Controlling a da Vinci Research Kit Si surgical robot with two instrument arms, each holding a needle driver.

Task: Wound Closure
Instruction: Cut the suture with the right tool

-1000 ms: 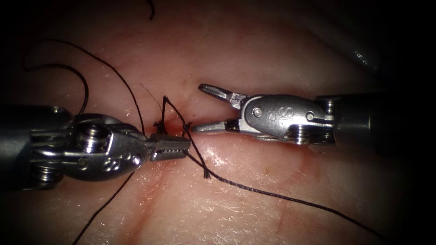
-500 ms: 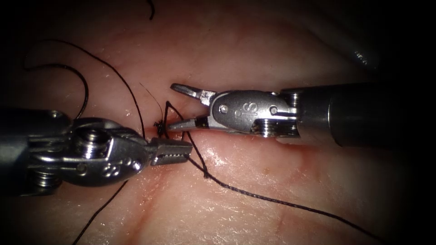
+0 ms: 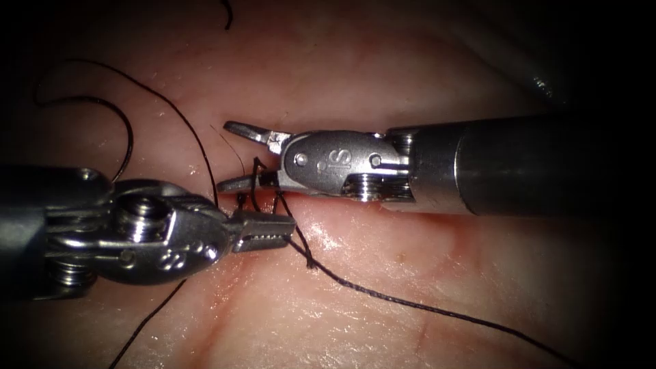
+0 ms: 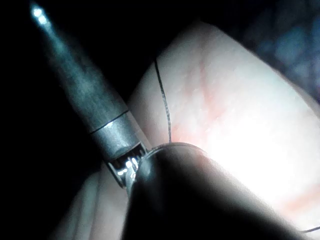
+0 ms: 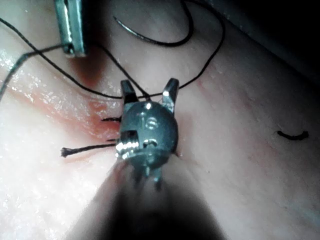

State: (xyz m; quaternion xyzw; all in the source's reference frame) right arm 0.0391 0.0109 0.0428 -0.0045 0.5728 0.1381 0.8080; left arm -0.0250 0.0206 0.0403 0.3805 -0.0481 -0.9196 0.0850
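My left tool (image 3: 280, 229) lies left of the cut with its jaws shut on the thread (image 3: 294, 239) just beside the knot (image 3: 242, 198); its jaws (image 5: 72, 27) also appear in the right wrist view. My right tool (image 3: 224, 155) reaches across from the right, jaws open, and straddles the short upright thread strand (image 3: 256, 167) above the knot; its own view shows the open tool (image 5: 149, 85). It holds nothing. A dark curved arc (image 5: 150, 39), possibly the needle, rests on the tissue (image 3: 383, 75) left of the cut, held by neither tool.
A long thread tail (image 3: 437, 307) runs off to the lower right, with a frayed end (image 3: 311, 263) near the left tool's jaws. A cut thread scrap (image 5: 292, 135) lies loose. Red fluid (image 3: 225, 287) tints the cut. The right tool's shaft (image 4: 100, 115) crosses the left wrist view.
The right tool has slid leftward with its jaws open, so they now sit around the strand above the knot. The left tool has kept its hold and barely moved.
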